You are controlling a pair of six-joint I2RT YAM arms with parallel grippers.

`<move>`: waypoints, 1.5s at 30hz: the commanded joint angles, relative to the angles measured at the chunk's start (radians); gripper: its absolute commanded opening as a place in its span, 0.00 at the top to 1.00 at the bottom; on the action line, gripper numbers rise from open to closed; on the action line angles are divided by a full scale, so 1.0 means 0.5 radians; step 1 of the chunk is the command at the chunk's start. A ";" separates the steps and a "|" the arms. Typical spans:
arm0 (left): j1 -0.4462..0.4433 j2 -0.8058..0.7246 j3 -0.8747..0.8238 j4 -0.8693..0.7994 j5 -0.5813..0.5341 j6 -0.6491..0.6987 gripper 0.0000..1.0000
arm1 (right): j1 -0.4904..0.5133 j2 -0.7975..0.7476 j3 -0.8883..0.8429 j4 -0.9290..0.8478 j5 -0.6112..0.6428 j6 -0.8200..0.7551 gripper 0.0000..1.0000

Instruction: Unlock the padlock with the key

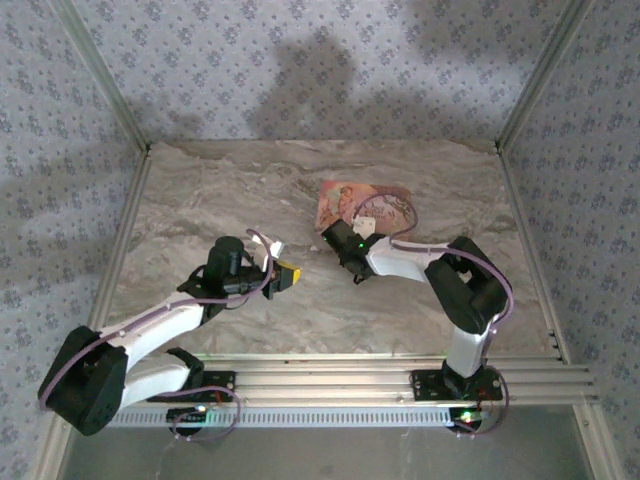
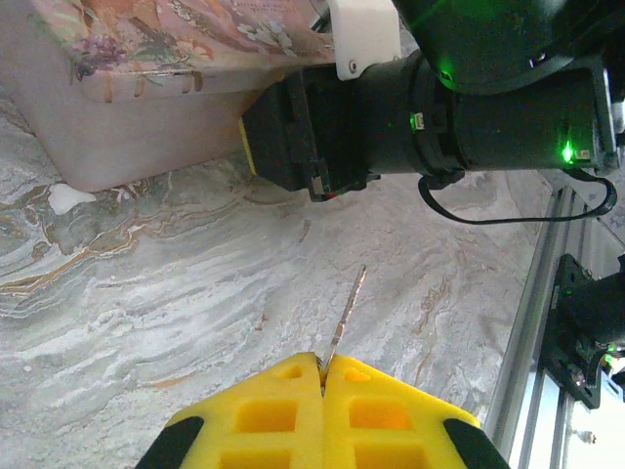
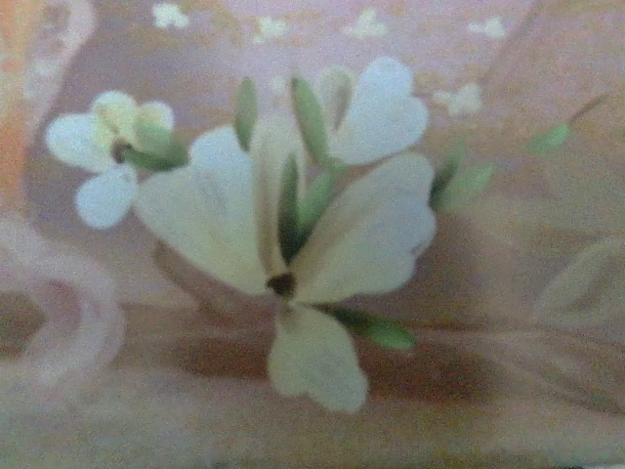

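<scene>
Key [image 2: 348, 305]: head clamped tight between the left gripper [image 2: 322, 366] pads, shaft pointing straight ahead across bare table toward the right gripper [image 2: 283, 137] against the box [image 2: 146, 98]; that gripper's grip and the padlock's place unreadable.

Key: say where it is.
Left wrist view: the key sticks out of the left gripper's shut jaws, pointing toward the right gripper beside the pink box.

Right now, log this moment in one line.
left tool: shut on key | right tool: at box, grip unclear | key: aimed toward right tool, apart
</scene>
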 commanded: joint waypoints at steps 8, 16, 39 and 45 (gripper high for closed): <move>-0.055 -0.187 -0.088 0.143 -0.143 -0.003 1.00 | -0.057 -0.147 0.134 -0.140 -0.347 -0.161 1.00; -0.077 0.047 -0.024 0.261 -0.080 0.005 1.00 | -0.189 -0.386 0.217 -0.306 -1.063 -0.151 1.00; -0.078 0.963 0.064 1.482 0.310 -0.393 1.00 | -0.456 -0.573 0.043 0.199 -2.173 0.047 1.00; 0.008 0.997 0.086 1.539 0.442 -0.442 1.00 | -0.508 -0.587 -0.023 0.357 -2.367 -0.024 1.00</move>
